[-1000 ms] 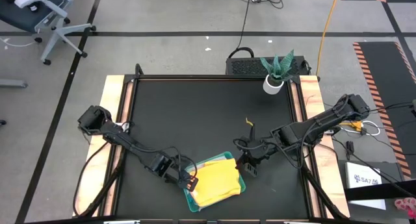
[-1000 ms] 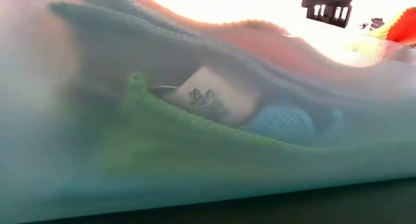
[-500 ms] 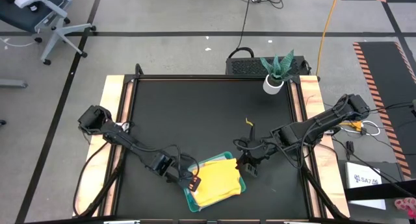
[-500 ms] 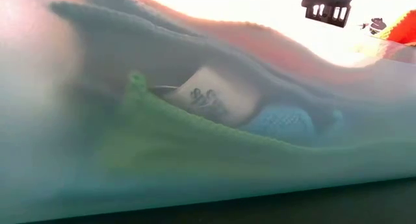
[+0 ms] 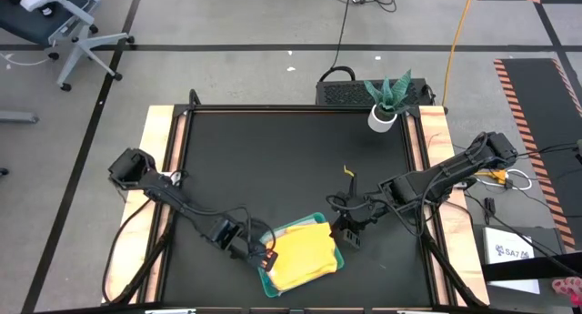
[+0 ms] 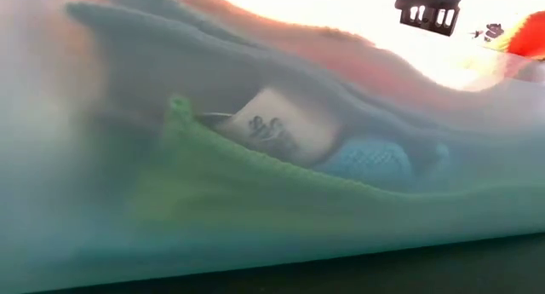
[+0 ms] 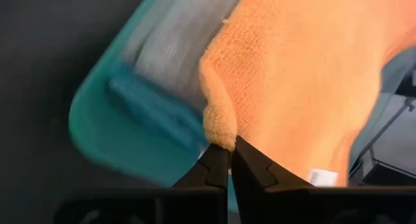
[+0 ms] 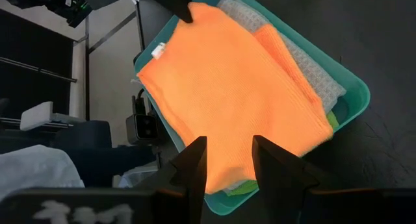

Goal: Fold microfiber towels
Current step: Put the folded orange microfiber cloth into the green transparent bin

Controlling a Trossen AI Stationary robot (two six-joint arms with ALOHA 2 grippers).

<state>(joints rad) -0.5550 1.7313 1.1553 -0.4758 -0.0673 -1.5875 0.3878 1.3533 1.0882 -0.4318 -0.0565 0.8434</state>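
A teal tray (image 5: 264,276) near the table's front edge holds a stack of folded microfiber towels. The yellow-orange towel (image 5: 302,256) lies on top. Under it a pale grey-white towel (image 8: 305,68) and a lime green one (image 8: 331,120) show at the edges. Through the tray wall in the low view I see the green towel (image 6: 213,183) and a turquoise towel (image 6: 370,162). My left gripper (image 5: 267,258) is at the tray's left end, shut on the orange towel. My right gripper (image 8: 229,165) stands open above the tray's right end, touching nothing. My left gripper pinches the yellow-orange towel's edge (image 7: 220,130) between its two fingertips, at the tray's left end. The fingers slant down from the table's left. The pinched bit stands up as a small bump; the towel's other parts lie flat on the stack. One layer or several, I cannot tell.
A potted plant (image 5: 386,103) stands at the table's far right corner. A small dark part with a yellow tip (image 5: 348,176) stands up from my right wrist. The black mat (image 5: 273,159) stretches bare toward the far and left edges.
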